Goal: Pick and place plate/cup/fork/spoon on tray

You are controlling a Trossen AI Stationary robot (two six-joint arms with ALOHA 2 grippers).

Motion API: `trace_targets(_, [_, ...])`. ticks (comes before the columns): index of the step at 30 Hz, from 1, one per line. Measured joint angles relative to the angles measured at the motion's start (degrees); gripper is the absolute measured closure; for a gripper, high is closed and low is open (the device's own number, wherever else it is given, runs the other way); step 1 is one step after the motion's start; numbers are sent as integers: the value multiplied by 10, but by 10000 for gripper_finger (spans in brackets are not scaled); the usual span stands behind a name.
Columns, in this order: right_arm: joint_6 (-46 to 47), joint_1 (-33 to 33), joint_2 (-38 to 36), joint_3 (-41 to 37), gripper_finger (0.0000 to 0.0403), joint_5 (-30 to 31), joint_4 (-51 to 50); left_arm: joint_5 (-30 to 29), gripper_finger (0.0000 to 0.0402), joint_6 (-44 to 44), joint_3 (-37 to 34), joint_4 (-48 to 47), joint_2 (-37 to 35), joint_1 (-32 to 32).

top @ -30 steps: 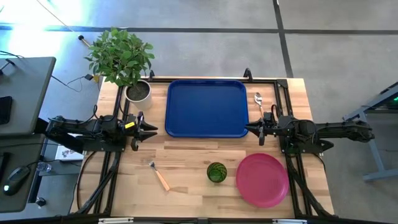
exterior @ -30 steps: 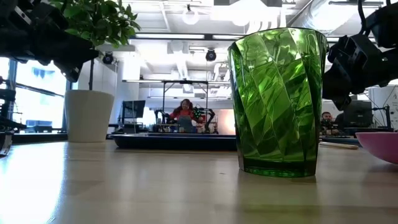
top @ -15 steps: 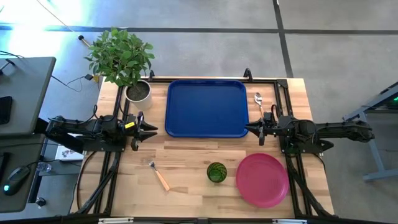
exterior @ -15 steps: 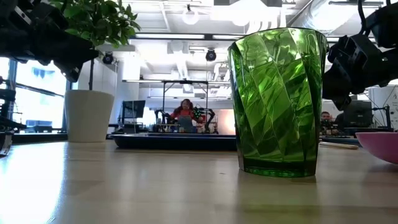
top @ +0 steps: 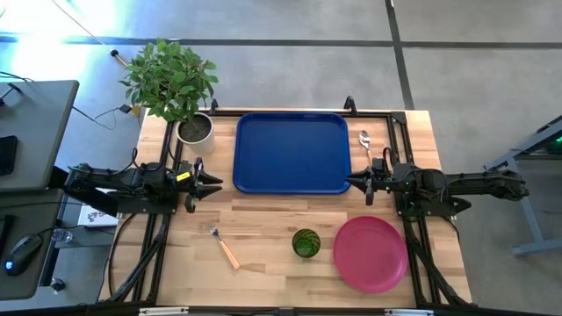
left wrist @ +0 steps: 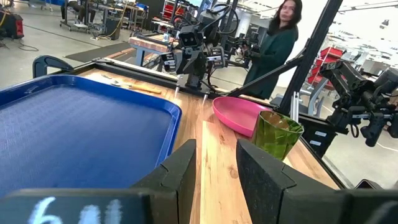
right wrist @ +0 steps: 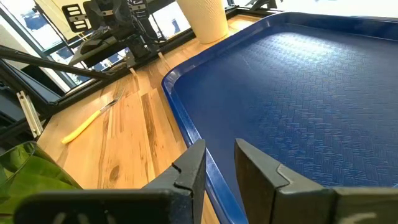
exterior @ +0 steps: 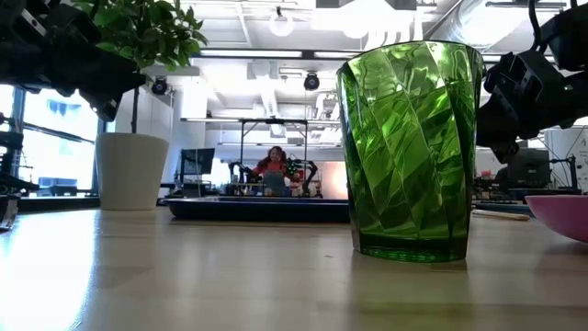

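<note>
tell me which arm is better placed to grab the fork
Left, probably. The fork lies on the table's left half, in front of the left pincer, which is open and empty. The right pincer waits across the tray, nearer the spoon and plate.

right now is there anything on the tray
No. The tray shows bare blue; the plate, cup, fork and spoon all lie on the table. Nothing covers it.

Dark blue weave-textured tray (top: 291, 152), pink plate (top: 370, 254), faceted translucent green cup (exterior: 410, 152), tan-handled fork (top: 225, 248).
</note>
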Motion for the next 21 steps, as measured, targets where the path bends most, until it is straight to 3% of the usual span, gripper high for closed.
trace_targets(7, [0,0,0,0,327,0,0,0,296,-9,0,0,0,0])
trace_targets(21, [0,0,0,0,327,0,0,-15,296,-184,0,86,0,0])
